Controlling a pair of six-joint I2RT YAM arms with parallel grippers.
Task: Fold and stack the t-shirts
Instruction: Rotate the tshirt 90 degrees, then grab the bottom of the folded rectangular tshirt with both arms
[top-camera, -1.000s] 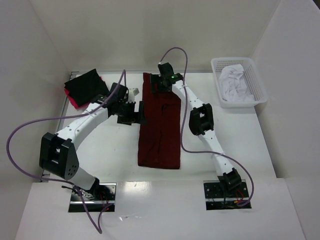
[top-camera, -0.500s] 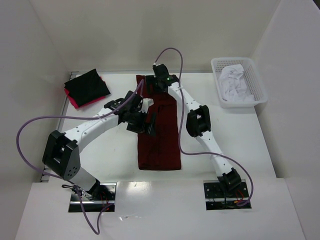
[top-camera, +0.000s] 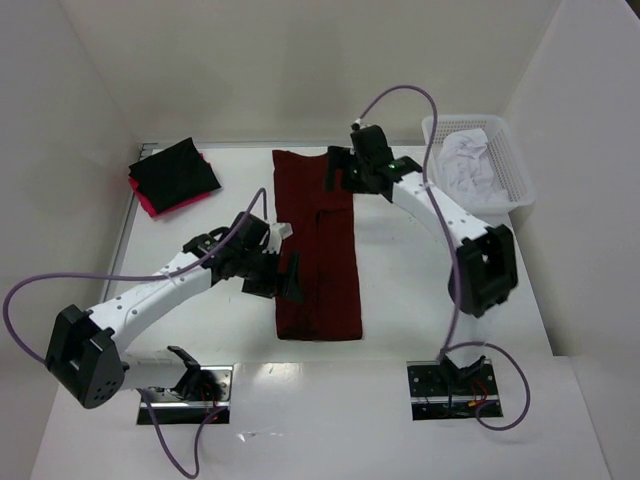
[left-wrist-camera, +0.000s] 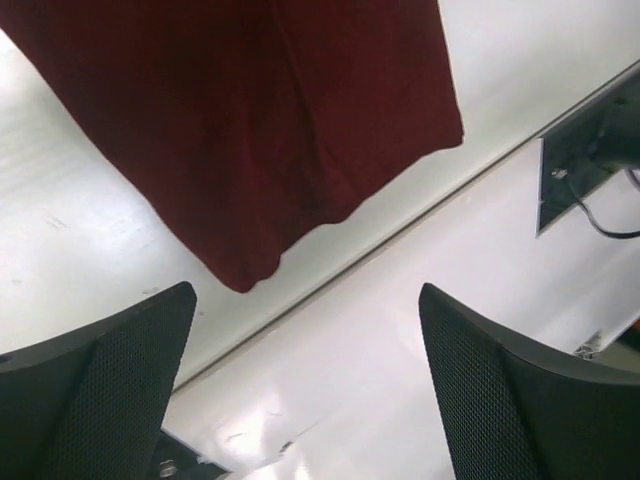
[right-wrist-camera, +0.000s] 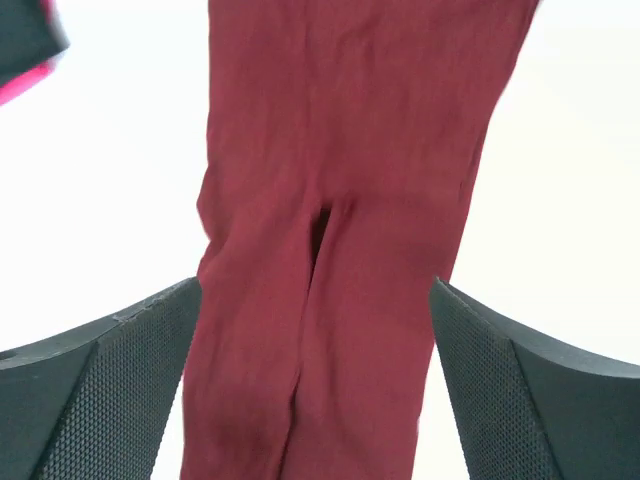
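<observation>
Both arms have shifted since a second ago: the left gripper (left-wrist-camera: 305, 292) has slid down the strip's left edge toward 6 o'clock, and the right arm has swung its elbow out toward 3 o'clock, with the right gripper (right-wrist-camera: 315, 287) now over the strip's far right corner.

So the maroon t-shirt (top-camera: 318, 250) lies mid-table (top-camera: 420, 290) as a long narrow strip running 12 to 6. Both pincers are spread wide with nothing in them. The left one hangs by the near left corner, the right one looks down along the far end.

The black t-shirt (top-camera: 175, 172) sits folded on the pink t-shirt (top-camera: 148, 205) at 10 o'clock. The basket (top-camera: 515, 180) with white cloth (top-camera: 468, 160) is at 2 o'clock.

My read is that the lengthwise folds are done and the end-to-end fold is next. That needs a clean pinch through every layer at a corner, or the strip will splay open on the lift. After that it goes on the pile at 10.
</observation>
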